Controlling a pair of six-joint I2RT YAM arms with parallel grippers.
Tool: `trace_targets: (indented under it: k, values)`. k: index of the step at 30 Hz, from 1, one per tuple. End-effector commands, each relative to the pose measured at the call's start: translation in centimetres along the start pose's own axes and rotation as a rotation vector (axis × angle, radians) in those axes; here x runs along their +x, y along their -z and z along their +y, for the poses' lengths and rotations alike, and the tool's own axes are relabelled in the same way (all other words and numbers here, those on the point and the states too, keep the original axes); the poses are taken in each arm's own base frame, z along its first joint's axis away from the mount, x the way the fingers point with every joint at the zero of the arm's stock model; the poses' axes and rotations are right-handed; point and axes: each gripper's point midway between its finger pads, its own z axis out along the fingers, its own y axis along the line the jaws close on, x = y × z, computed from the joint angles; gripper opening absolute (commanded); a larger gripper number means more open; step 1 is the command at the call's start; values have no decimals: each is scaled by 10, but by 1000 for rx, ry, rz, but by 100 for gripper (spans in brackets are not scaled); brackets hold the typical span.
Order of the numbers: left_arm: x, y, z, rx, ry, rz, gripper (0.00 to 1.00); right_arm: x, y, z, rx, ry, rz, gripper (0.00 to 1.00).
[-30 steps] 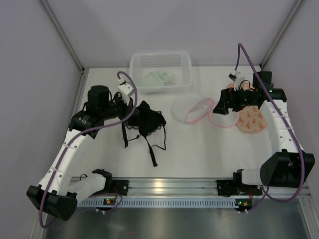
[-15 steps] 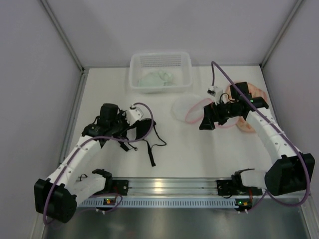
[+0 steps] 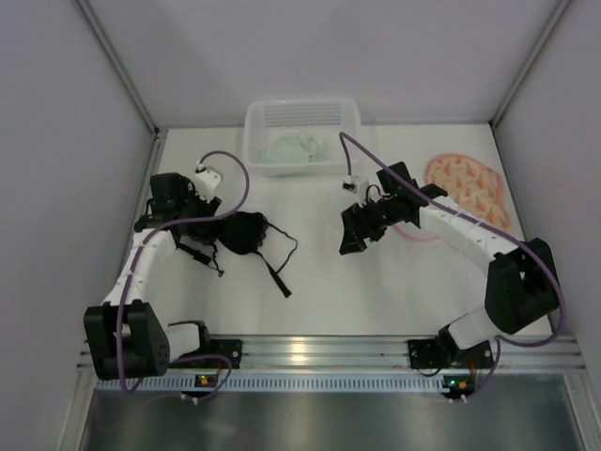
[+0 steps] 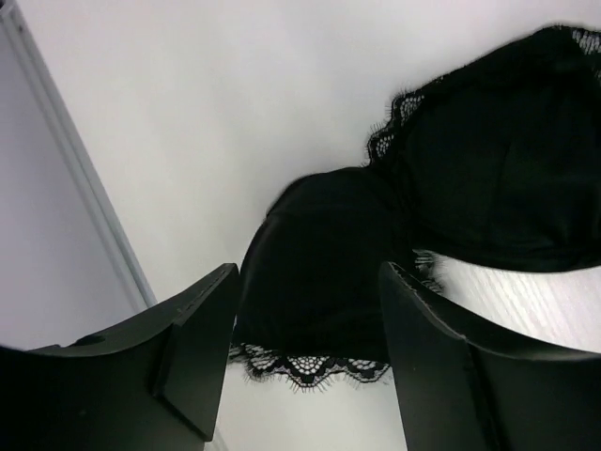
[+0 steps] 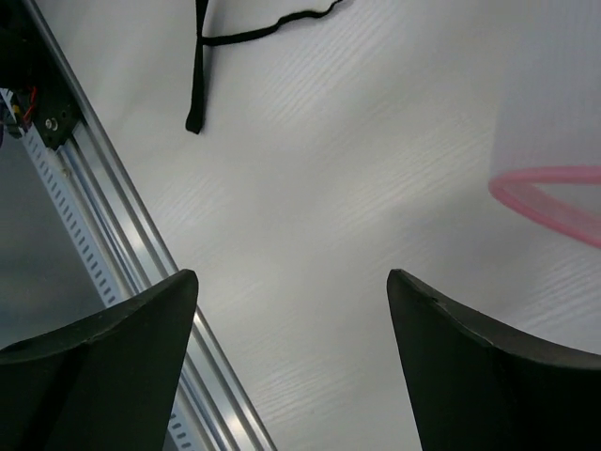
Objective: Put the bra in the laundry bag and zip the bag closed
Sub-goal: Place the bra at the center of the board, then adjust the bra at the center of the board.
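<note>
The black lace bra point(image 3: 246, 233) lies bunched on the left half of the bench point(image 3: 376, 291), one strap trailing toward the near rail point(image 3: 310, 352), and it is not in the laundry bag point(image 5: 549, 122). The left tool point(image 4: 308, 272) is low over the bra with its fingers spread wide. The lace-edged cup shows in the gap between them, so nothing is pinched, and this looks like a line-up for a grab on the cup rather than on a thin strap, which would slip. The right tool point(image 5: 291, 277) is also released and holds nothing. It hangs over bare bench between the bra and the bag, with the bag's pink rim just to one side of its wrist view. I judge it is moving left, away from the bag, to help handle the bra. From above, the right arm covers most of the bag, so I cannot tell how wide the opening stands or where the zipper pull sits. A clear plastic basket point(image 3: 302, 101) holding pale green cloth point(image 3: 299, 148) stands at the far edge behind the bag, and a patterned peach cloth point(image 3: 470, 183) lies on the far right; neither blocks the route. What does sit in the way is the right arm itself—it crosses the short stretch the bra must travel, and the loose strap could snag.
</note>
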Motion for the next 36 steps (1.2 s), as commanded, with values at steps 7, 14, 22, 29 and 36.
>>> trace_targets:
  k: [7,14,22,29,36]
  values:
    - [-17,24,26,34,336,-61,72,-52,-61,31,-31,193,-57,75]
    - [33,36,14,74,486,134,70,-61,-120,57,-55,286,0,69]
    - [95,46,27,51,695,359,67,-63,-186,77,-53,373,53,68]
    - [86,60,-15,268,520,245,64,-42,-225,73,-16,405,101,62]
    - [88,70,-42,350,98,77,56,-31,-240,58,12,379,140,39]
